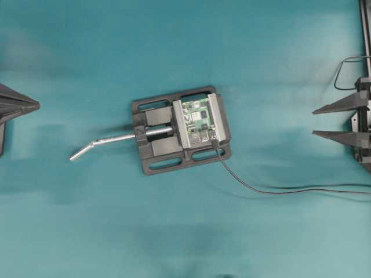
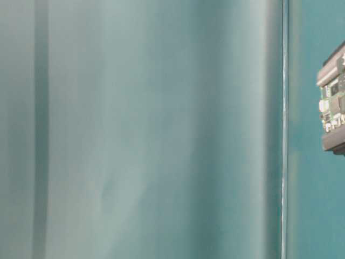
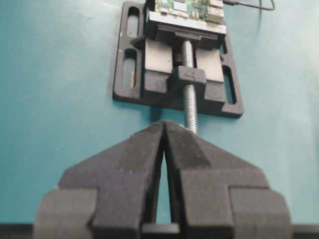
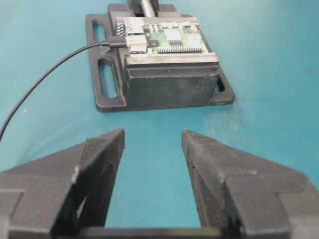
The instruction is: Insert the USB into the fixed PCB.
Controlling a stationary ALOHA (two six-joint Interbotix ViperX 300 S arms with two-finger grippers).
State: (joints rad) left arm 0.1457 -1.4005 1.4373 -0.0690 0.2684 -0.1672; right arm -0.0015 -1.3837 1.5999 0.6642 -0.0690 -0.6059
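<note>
Your right gripper [image 4: 152, 149] hangs wide open and empty, the USB [image 4: 117, 43] ahead-left looks seated in the fixed PCB [image 4: 164, 39], so check before regrasping.

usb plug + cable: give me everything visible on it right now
The USB is a small black plug on a long thin black cable. It lies level with its tip at a silver port on the edge of the fixed PCB, apparently plugged in. The cable trails over the vise base and curves across the teal cloth out of view. No gripper touches it.
</note>
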